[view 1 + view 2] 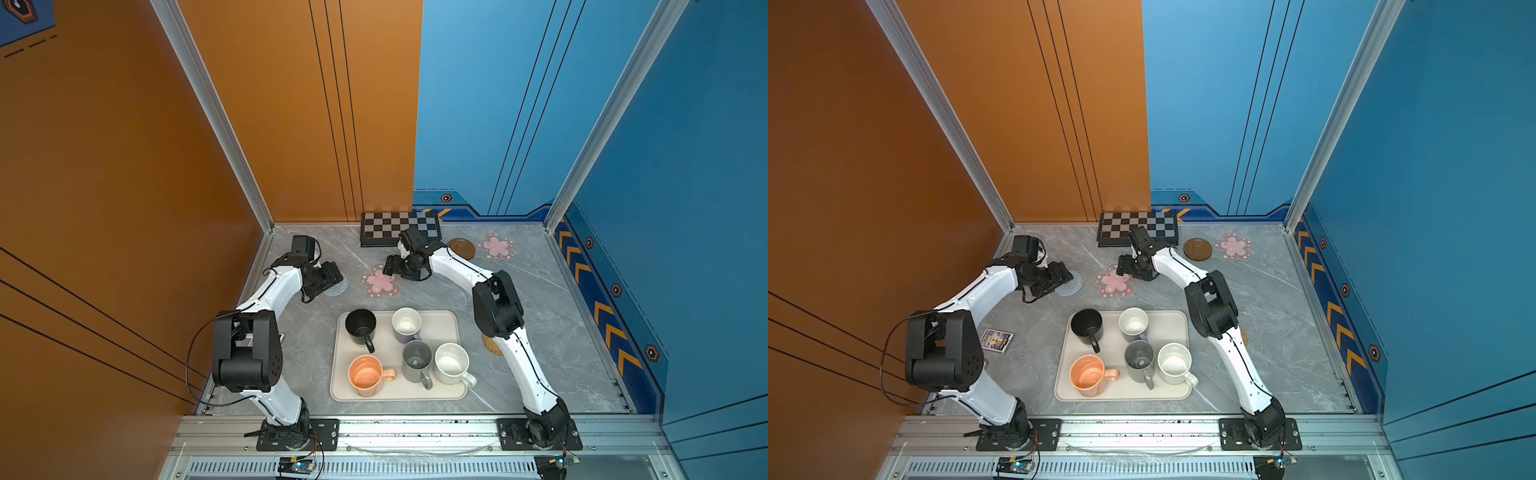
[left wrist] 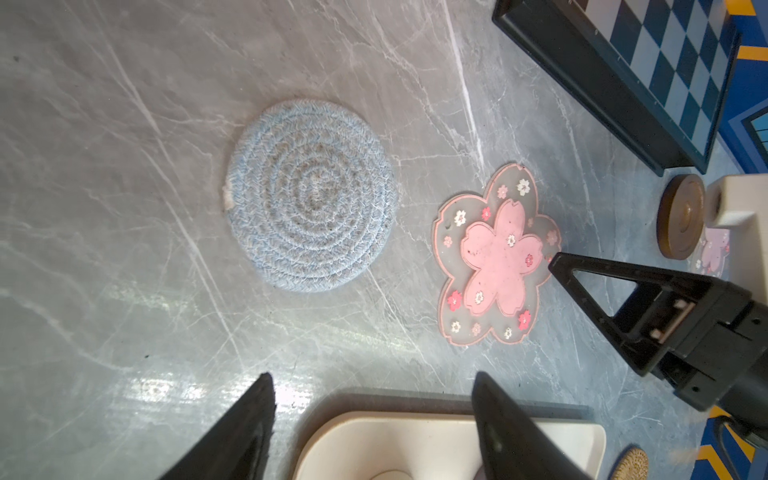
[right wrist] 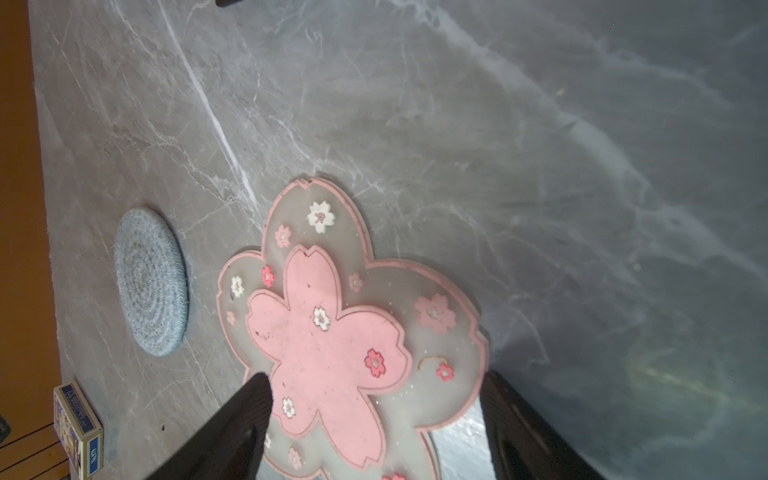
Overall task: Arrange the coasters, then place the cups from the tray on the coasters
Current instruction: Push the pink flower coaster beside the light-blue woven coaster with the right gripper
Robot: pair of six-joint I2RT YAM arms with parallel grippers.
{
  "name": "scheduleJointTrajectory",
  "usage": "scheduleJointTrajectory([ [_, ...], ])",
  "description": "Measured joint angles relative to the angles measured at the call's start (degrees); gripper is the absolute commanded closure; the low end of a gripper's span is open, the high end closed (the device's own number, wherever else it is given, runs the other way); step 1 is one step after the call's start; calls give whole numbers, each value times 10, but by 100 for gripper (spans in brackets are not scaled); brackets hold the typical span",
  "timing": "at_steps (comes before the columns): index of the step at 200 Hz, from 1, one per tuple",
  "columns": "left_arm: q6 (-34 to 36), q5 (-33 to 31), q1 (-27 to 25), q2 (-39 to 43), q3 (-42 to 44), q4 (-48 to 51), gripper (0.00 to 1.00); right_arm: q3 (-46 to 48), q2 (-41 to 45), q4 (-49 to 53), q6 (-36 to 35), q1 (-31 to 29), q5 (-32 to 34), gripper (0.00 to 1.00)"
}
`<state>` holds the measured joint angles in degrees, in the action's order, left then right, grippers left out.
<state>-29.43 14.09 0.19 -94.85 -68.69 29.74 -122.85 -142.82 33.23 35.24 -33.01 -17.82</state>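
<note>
Counter (image 1: 540, 316), 12 at far wall | tray (image 1: 442, 328), 6 o'clock: five cups (image 1: 415, 359) not yet moved | blue-grey coaster (image 2: 311, 195) 10, pink coaster (image 1: 380, 281) 11, brown coaster (image 1: 461, 248) and second pink coaster (image 1: 496, 246) 1, rattan coaster (image 1: 492, 345) 4: arranging judged unfinished | left tool (image 2: 372, 376), right tool (image 3: 374, 376): jaws apart, nothing clamped.

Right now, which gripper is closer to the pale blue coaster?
Left. The left gripper hovers beside the pale blue coaster; the right gripper is at the neighbouring pink flower coaster.

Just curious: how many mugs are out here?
5, all on the tray: black mug far-left, lavender mug far-right, orange mug near-left, grey mug near-middle, speckled white mug near-right. None looks hidden.
</note>
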Motion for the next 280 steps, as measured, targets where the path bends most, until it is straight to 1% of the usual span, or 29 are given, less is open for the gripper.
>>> scheduleJointTrajectory([
  [56, -4, 1, 3, 6, 5, 0, 24, 11, 4, -15, 8, -4, 0, 20],
  [125, -20, 2, 3, 26, 37, -19, 24, 73, 41, -29, 9, -14, 0, 20],
  [212, -30, 18, 4, 26, 38, -28, 24, 66, 38, -22, 17, -21, 9, 20],
  [280, -41, 25, 3, 28, 38, -28, 24, 62, 36, -22, 23, -49, 9, 20],
])
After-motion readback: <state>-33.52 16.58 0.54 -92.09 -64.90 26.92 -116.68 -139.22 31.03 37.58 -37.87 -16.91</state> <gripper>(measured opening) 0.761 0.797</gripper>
